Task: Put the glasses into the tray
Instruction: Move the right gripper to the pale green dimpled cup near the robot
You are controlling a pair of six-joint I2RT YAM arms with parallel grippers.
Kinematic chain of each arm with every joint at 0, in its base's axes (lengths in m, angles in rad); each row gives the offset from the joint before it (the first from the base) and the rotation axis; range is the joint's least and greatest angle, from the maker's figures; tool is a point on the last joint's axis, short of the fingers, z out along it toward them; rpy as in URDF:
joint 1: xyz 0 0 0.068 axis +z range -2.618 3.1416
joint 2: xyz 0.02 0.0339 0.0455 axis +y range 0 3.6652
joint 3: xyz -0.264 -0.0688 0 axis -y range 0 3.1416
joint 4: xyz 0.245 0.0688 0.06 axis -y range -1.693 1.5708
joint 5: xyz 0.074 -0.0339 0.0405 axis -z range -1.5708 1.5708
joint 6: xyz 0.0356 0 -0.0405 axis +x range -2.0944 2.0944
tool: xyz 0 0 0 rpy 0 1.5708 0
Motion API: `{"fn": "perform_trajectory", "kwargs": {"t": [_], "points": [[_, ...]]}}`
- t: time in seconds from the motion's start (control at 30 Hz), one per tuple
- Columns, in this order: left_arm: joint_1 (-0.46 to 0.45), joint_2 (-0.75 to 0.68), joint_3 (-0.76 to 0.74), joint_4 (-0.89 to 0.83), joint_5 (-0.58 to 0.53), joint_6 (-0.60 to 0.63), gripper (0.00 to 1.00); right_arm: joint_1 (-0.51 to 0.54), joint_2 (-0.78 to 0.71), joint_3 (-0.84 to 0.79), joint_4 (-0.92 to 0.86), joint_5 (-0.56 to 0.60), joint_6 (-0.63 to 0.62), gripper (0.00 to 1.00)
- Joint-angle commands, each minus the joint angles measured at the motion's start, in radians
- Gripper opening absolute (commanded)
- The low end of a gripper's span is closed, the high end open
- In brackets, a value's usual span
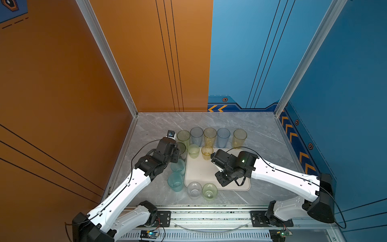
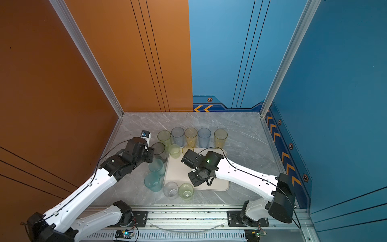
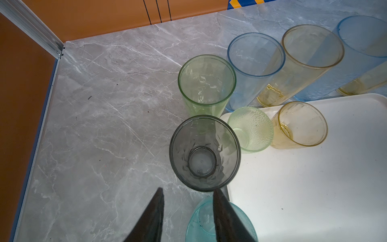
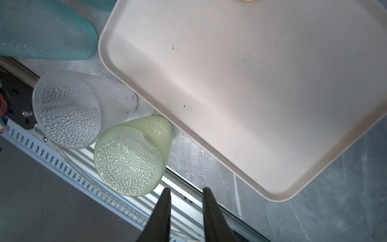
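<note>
The cream tray [image 1: 206, 174] [image 3: 314, 188] [image 4: 251, 83] holds a short green glass [image 1: 193, 151] and a short yellow glass [image 1: 207, 153] at its far edge. A smoky grey glass [image 3: 204, 153] [image 1: 181, 148] stands on the table by the tray's far left corner. My left gripper [image 3: 187, 189] is open just short of its rim, above a teal glass [image 3: 201, 222]. My right gripper [image 4: 186, 188] is open and empty over the table's front edge, beside a dimpled green glass [image 4: 129, 159] [image 1: 209, 190] and a clear one [image 4: 69, 109] [image 1: 194, 189].
Several tall glasses, green [image 1: 183, 137], blue [image 1: 196, 135] and yellow [image 1: 210, 136] among them, line the table behind the tray. Two teal glasses [image 1: 178, 166] [image 1: 175, 181] stand left of the tray. Orange wall on the left, blue wall [image 1: 335, 104] on the right, metal rail [image 1: 209, 218] in front.
</note>
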Motion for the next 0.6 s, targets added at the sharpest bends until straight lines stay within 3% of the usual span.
{"fn": "perform_trajectory", "kwargs": {"t": [0.0,0.57], "points": [[-0.012,0.015,0.044,-0.023,-0.019,-0.016,0.4,0.022,-0.004,-0.011,0.021,-0.029,0.048,0.25],[-0.032,0.065,0.066,-0.043,-0.035,0.01,0.41,0.058,0.131,0.017,0.04,-0.059,0.059,0.24]]}}
